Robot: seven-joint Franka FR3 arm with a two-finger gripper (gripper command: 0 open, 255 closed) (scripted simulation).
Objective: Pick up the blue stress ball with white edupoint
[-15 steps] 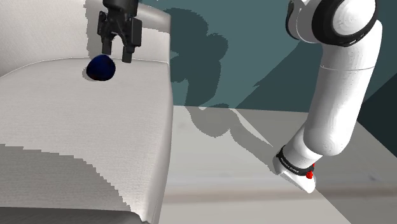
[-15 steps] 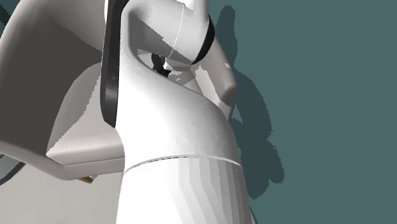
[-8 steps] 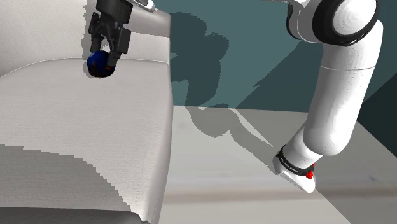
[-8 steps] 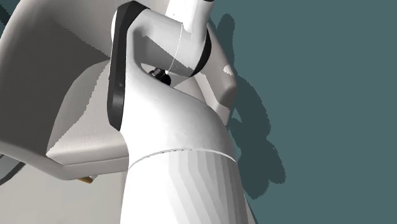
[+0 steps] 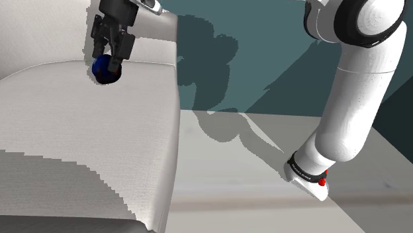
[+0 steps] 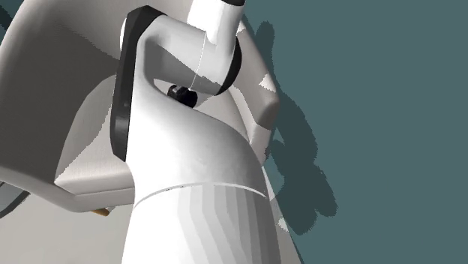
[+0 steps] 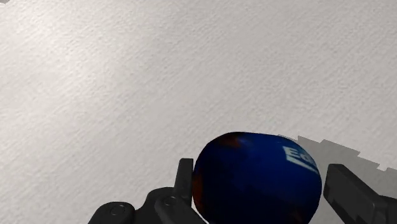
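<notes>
The blue stress ball (image 5: 102,71), dark blue with white lettering, rests on a white sofa seat (image 5: 79,132) near its backrest, at the shoulder view's upper left. My black gripper (image 5: 107,64) comes down on it from above, with one finger on each side. In the wrist view the ball (image 7: 254,184) sits between the fingers, and the gripper (image 7: 261,175) is shut on it. One finger (image 7: 184,178) presses its side, the other (image 7: 356,191) stands right at its opposite edge. Part of the lettering (image 7: 299,158) shows on the ball.
The sofa backrest (image 5: 40,33) rises just behind the ball. The seat's rounded edge (image 5: 173,132) drops to a pale floor (image 5: 238,179). A teal wall (image 5: 265,53) stands behind. My white arm (image 6: 195,187) blocks much of the second exterior view.
The gripper moved a little toward the shoulder view's left and came down over the ball. Its fingers, wide apart a second ago, have drawn in against the ball's sides.
</notes>
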